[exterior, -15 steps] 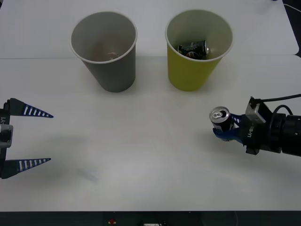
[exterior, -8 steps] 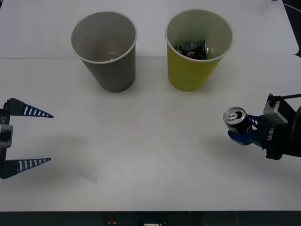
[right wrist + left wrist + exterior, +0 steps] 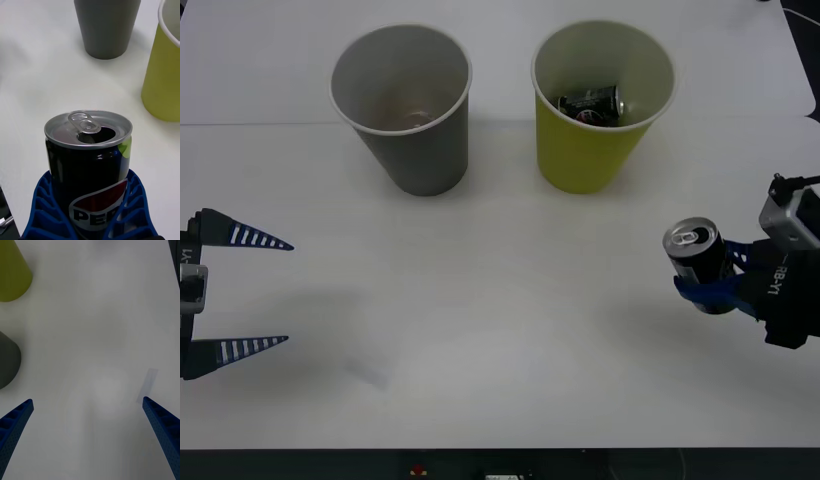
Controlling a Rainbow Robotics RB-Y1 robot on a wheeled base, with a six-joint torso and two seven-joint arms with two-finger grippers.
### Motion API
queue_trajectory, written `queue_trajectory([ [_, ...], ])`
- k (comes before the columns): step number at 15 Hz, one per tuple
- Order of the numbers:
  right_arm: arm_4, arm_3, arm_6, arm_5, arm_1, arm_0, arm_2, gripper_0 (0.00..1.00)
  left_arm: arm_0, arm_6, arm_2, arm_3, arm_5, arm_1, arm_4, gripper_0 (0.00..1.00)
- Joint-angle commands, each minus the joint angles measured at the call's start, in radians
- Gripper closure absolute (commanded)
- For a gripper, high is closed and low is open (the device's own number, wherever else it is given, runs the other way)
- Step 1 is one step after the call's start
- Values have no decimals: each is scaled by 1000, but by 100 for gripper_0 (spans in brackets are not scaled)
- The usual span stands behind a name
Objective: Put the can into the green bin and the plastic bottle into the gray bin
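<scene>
My right gripper (image 3: 707, 276) is shut on the can (image 3: 697, 255), a small dark can with a shiny silver top and pull tab, held upright above the table at the right. Up close, the can (image 3: 90, 157) sits between my blue fingers (image 3: 41, 210). The green bin (image 3: 585, 150) stands at the back, left of and beyond the held can. The gray bin (image 3: 420, 150) stands to its left. A faint shape lies at the gray bin's bottom; I cannot tell whether it is the plastic bottle. My left gripper (image 3: 285, 293) rests open at the left edge.
A black can with white lettering (image 3: 590, 103) lies inside the green bin. A small strip of clear tape (image 3: 368, 372) is on the table near the left gripper. The white table's front edge (image 3: 500, 448) runs close below both arms.
My right gripper has carried the can to the right and lifted it. The left arm and both bins have not moved.
</scene>
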Motion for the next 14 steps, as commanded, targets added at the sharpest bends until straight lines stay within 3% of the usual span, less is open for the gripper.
queue_trajectory([
  [1, 6, -4, -117, 1, -70, -88, 16, 100, 0, 0, 0, 0, 0, 0, 0, 0],
  [5, 38, 22, -306, -6, -152, -269, 85, 100, 0, 0, 0, 0, 0, 0, 0, 0],
  [14, 54, 272, -312, -58, -170, -587, 161, 100, 0, 0, 0, 0, 0, 0, 0, 0],
])
